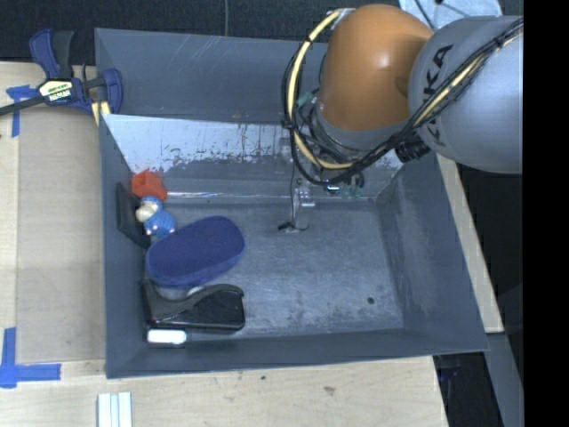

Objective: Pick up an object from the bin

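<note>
Gripper (296, 216) hangs over bare bin floor (342, 269); we cannot tell its jaw state. Nearest thing, blue oval pad (196, 249), lies at eight o'clock.

Grey arm (480, 96) w/ KUKA lettering, orange dome cover (378, 65), yellow+black cables (297, 87) at wrist.

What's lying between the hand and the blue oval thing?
Nothing; in the camera view, just bare bin floor separates the hand and the blue oval thing.

Robot lab: KUKA arm (471, 87), grey metal bin (196, 56).
</note>
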You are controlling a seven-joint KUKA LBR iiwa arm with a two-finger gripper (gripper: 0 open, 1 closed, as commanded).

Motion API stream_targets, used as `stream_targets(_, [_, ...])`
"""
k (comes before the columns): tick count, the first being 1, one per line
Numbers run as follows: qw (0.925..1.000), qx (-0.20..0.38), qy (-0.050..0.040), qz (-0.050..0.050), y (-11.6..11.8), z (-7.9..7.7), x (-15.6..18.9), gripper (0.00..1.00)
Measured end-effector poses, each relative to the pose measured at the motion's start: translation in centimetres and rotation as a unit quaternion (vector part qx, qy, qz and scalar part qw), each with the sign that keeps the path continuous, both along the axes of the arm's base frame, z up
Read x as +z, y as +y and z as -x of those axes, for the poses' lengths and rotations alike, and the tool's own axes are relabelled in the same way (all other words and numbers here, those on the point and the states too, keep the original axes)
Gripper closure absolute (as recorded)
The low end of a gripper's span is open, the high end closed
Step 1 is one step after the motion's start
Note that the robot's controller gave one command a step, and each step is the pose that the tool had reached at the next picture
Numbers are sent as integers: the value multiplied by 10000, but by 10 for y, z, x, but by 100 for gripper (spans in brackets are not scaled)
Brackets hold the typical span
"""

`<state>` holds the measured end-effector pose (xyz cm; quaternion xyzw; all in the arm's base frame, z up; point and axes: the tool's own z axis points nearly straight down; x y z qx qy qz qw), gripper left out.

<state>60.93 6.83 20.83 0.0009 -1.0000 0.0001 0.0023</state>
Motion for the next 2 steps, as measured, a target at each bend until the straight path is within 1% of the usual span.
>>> stream_targets(1, [9960, 889, 0, 8, 91, 13, -141, 0])
stream_targets(2, [9799, 1984, -217, 32, 73, 93, -102, 0])
